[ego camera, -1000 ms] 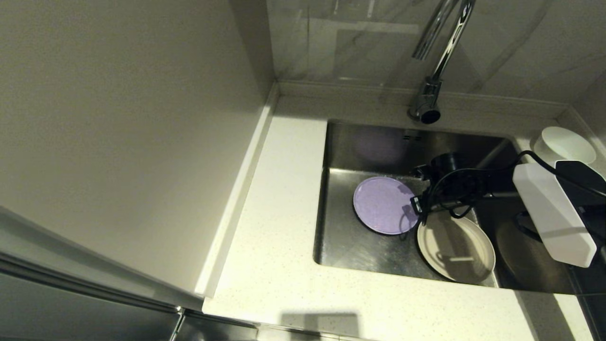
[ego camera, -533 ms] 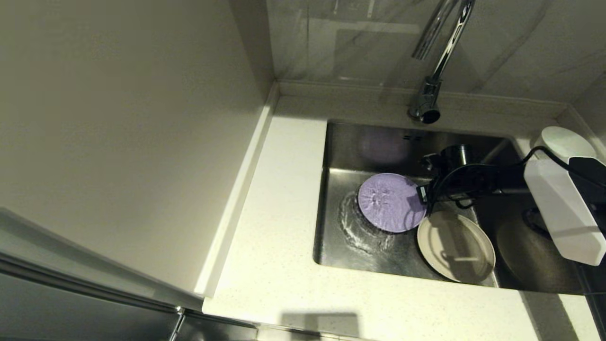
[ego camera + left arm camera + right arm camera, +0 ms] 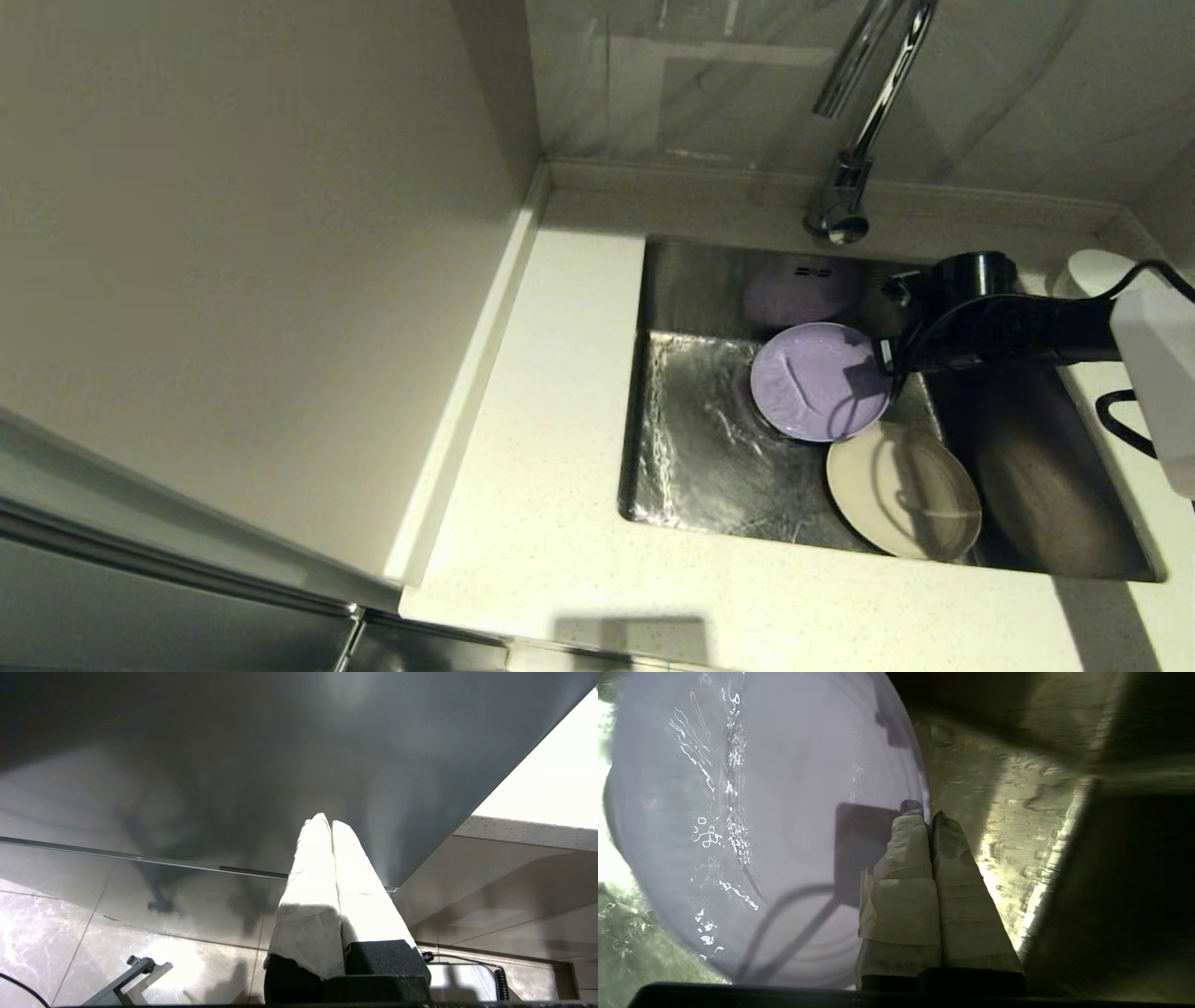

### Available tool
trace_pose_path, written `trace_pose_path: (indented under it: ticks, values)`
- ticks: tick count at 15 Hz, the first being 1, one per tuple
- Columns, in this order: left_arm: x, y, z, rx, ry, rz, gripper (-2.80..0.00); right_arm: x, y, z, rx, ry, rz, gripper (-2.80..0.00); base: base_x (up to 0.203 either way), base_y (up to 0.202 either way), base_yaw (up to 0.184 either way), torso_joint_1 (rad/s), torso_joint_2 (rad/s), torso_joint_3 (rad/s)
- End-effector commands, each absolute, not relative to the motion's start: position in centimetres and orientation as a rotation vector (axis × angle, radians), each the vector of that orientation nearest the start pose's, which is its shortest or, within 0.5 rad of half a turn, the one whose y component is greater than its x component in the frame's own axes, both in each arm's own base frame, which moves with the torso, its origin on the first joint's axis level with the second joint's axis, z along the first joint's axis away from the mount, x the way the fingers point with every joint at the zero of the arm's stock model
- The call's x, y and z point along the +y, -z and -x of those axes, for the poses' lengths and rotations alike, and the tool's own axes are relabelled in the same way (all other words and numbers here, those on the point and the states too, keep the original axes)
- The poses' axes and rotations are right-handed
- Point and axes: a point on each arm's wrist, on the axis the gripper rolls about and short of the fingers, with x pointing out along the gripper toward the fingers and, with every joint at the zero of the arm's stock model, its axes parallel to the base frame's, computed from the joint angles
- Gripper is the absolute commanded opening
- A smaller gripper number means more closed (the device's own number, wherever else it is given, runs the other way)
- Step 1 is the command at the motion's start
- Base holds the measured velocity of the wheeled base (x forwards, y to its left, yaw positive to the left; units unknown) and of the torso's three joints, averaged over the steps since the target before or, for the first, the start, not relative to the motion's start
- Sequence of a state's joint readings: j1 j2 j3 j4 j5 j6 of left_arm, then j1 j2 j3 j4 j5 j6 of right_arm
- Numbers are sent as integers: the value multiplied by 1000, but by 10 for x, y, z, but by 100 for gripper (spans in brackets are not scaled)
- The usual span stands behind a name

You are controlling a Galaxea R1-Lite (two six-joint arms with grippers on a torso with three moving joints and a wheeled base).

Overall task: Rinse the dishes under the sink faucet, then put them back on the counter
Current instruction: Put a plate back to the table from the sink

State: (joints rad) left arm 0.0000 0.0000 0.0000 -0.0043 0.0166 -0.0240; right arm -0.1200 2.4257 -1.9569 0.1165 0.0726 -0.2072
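My right gripper point(image 3: 887, 362) point(image 3: 930, 814) is shut on the right rim of the lilac plate point(image 3: 814, 381) point(image 3: 761, 826). It holds the plate tilted above the sink point(image 3: 691, 448), below and just right of the faucet point(image 3: 845, 201) spout. Water streaks and droplets lie on the plate's face. The cream plate point(image 3: 904, 490) leans in the sink's front right part. The white bowl point(image 3: 1094, 271) stands on the counter point(image 3: 551, 439) at the back right, partly behind my arm. My left gripper point(image 3: 327, 822) is shut and empty, parked low by the cabinet front.
The sink floor is wet and rippled on its left side. A tall wall panel point(image 3: 243, 280) rises along the counter's left edge. The marbled backsplash point(image 3: 709, 93) stands behind the faucet. My right arm's white casing point(image 3: 1158, 383) hangs over the sink's right rim.
My right gripper has carried the lilac plate up, back and to the right. Water struck the plate half a second ago and now spreads over the sink floor.
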Motion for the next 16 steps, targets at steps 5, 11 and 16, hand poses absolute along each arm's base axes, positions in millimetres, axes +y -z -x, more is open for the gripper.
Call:
trace_pose_path:
  ticks: [5, 11, 16]
  values:
    - [0, -76, 23, -6, -17, 25, -280, -103, -158, -474, 554, 76, 117, -280, 0, 0, 0, 0, 0, 0]
    - [0, -76, 23, -6, -17, 25, -280, -125, -183, -456, 494, 128, 111, -280, 0, 0, 0, 0, 0, 0]
    - [0, -76, 23, -6, -17, 25, -280, -131, -213, -429, 398, 166, 133, -280, 0, 0, 0, 0, 0, 0]
